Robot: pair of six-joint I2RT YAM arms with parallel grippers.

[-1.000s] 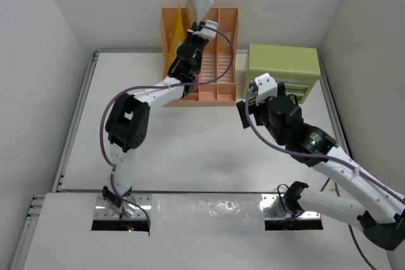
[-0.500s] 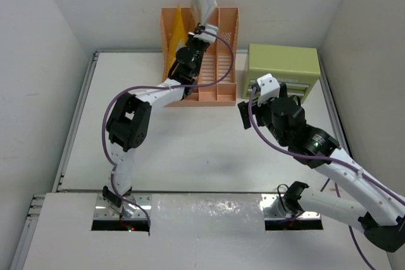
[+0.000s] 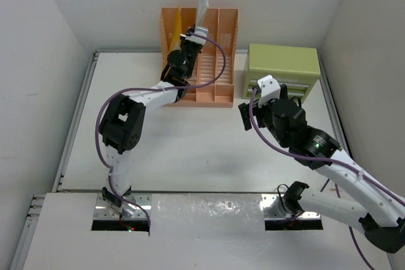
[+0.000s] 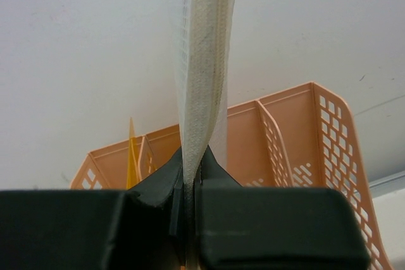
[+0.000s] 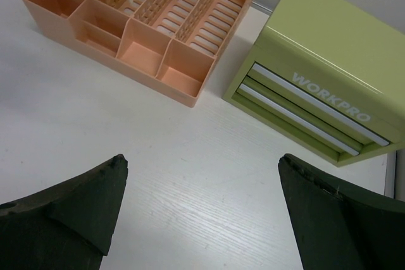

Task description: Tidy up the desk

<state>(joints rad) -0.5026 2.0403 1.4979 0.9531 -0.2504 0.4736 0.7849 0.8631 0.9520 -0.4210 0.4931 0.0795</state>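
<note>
The left claw [image 4: 190,181] gripped a white mesh zip pouch [image 4: 199,61] by its lower edge, upright, with the peach file rack [image 4: 285,137] just beyond and below it. The step would go best with the pouch edge-on to a free slot, then lowered straight. The right claw [image 5: 202,207] hung wide open above the bench [image 5: 158,150].

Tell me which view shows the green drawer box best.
Right wrist: the green drawer box shows its top, drawer fronts and WORKPRO lettering. Top external shows mostly its top, with the front partly behind the right arm. Left wrist does not show it.
</note>
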